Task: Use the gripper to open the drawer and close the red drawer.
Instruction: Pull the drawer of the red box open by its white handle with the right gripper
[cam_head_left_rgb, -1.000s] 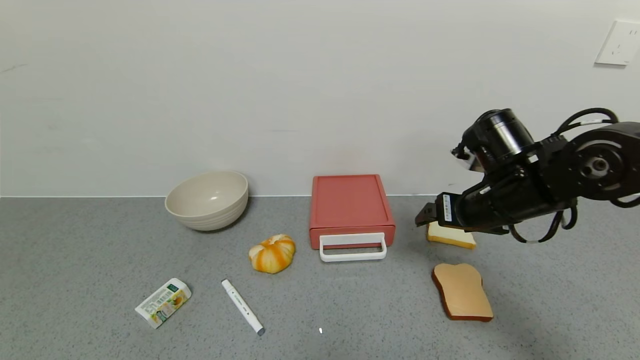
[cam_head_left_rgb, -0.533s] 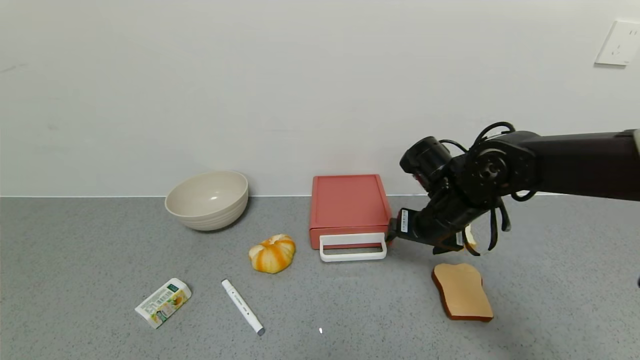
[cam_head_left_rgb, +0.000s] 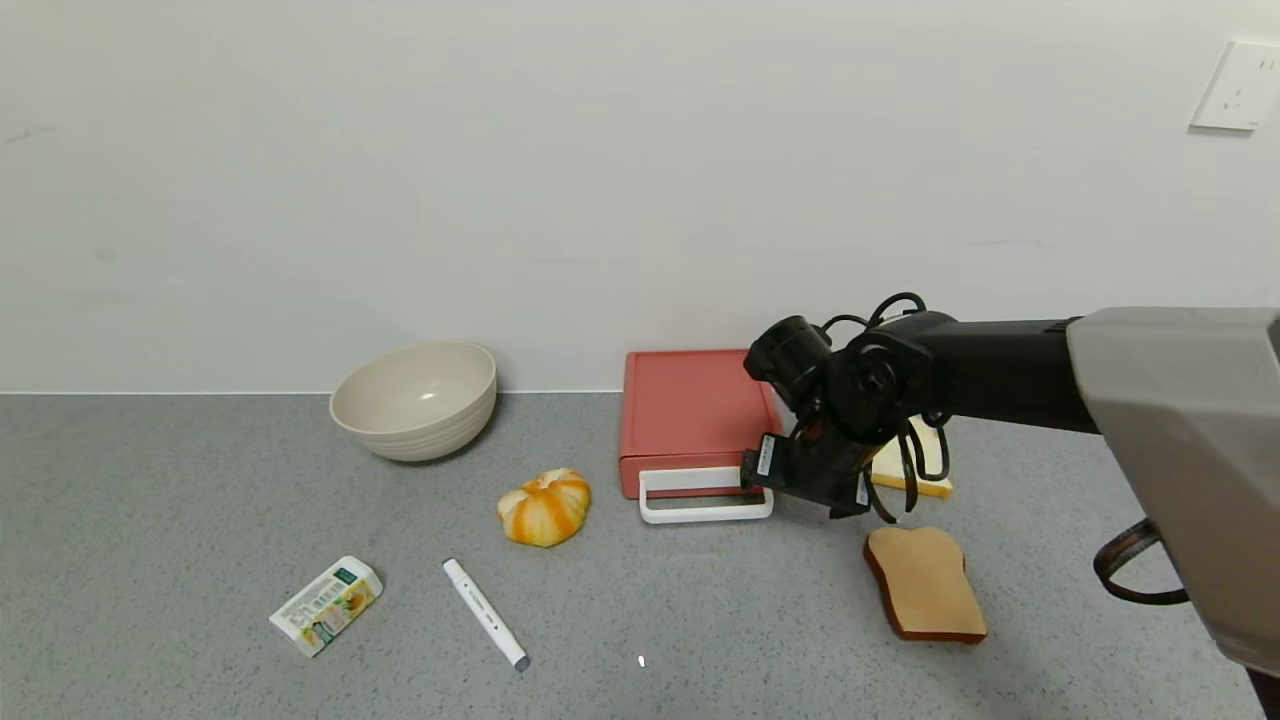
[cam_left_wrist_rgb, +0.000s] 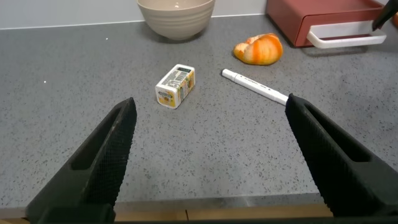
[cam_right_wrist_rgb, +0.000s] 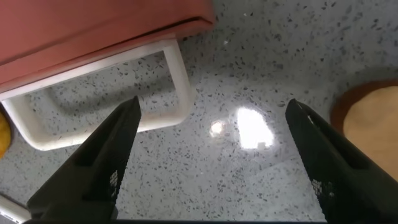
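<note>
- Hovering at the right end of the white loop handle (cam_head_left_rgb: 706, 495), with the right gripper (cam_right_wrist_rgb: 208, 134) spread wide, fingers astride that corner.
- Sitting shut near the counter's back edge: the red drawer (cam_head_left_rgb: 700, 418).
- Risking a finger on the case front, apparently, shoving it wallward.
- Risking a brush against the bread slice (cam_head_left_rgb: 925, 583) alongside.
- Idling spread near the front edge: left gripper (cam_left_wrist_rgb: 208, 134).

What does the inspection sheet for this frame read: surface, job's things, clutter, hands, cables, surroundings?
Surface: grey speckled counter.
Job's things: red drawer shut in its case, white handle forward.
Clutter: bowl, pumpkin, marker, small carton, two bread slices.
Hands: right hand open at the handle's right end, not gripping; left hand open, held up over the counter's near edge.
Cables: black loops on the right wrist.
Surroundings: white wall, socket.
</note>
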